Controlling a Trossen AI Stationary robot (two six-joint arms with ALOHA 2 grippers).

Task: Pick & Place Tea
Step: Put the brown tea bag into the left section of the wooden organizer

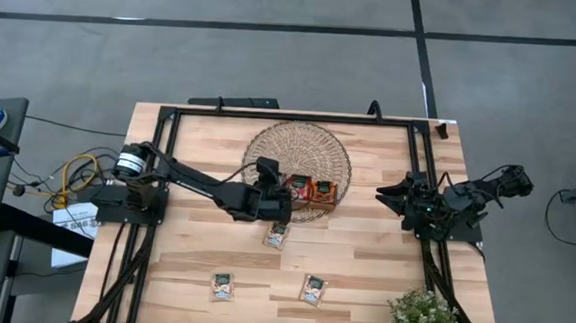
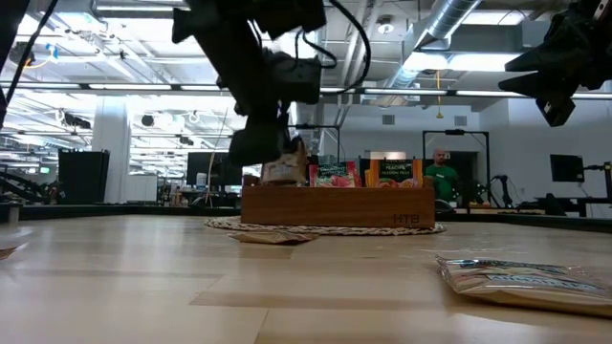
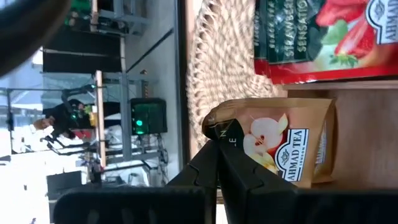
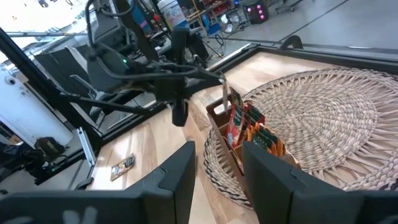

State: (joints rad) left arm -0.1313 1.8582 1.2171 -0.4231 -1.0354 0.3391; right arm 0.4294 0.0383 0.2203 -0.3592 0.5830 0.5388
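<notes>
From above, the left gripper (image 1: 274, 193) holds a tea bag (image 1: 280, 191) tight over the tray (image 1: 311, 191) on the basket (image 1: 299, 147) — it could tip and miss its slot. Three bags lie on the wood table (image 1: 362, 266).

Down low, a bright workshop sits behind.

The right gripper (image 4: 214, 177) waits, open, holding nothing.

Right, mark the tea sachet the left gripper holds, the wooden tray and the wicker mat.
Held tea sachet (image 3: 283, 146): left wrist view, on its printed front face.
Wooden tray (image 2: 335, 205): low view, on its front wall.
Wicker mat (image 4: 323, 109): right wrist view, on bare weave beside the tray.
</notes>
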